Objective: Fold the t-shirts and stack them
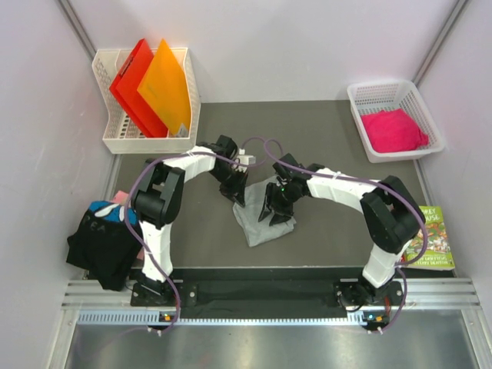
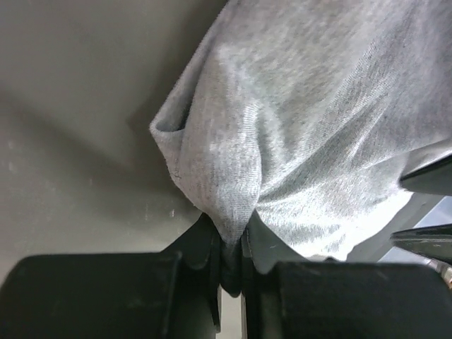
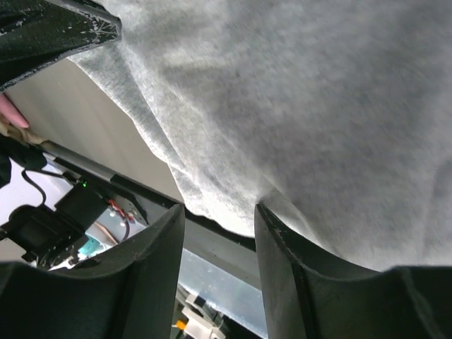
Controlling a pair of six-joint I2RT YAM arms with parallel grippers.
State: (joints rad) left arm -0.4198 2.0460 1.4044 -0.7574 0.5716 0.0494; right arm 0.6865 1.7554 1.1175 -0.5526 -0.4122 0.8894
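Note:
The light grey t-shirt (image 1: 260, 221) lies bunched on the dark mat between my two grippers. My left gripper (image 1: 239, 192) is at its upper left edge, shut on a pinched fold of the grey cloth (image 2: 282, 127), which hangs from the jaws. My right gripper (image 1: 275, 209) is over the shirt's upper right part with its jaws open. The grey cloth (image 3: 318, 106) drapes against its right finger (image 3: 282, 261), with nothing between the fingers. The pink t-shirt (image 1: 393, 129) sits in a basket at the back right. The black printed t-shirt (image 1: 101, 240) is heaped at the table's left edge.
A white rack (image 1: 115, 138) at the back left holds the red folder (image 1: 132, 81) and orange folder (image 1: 164, 86). The white basket (image 1: 361, 123) stands at the back right. A green picture book (image 1: 433, 240) lies at the right edge. The table's near rail (image 1: 261, 296) runs by the arm bases.

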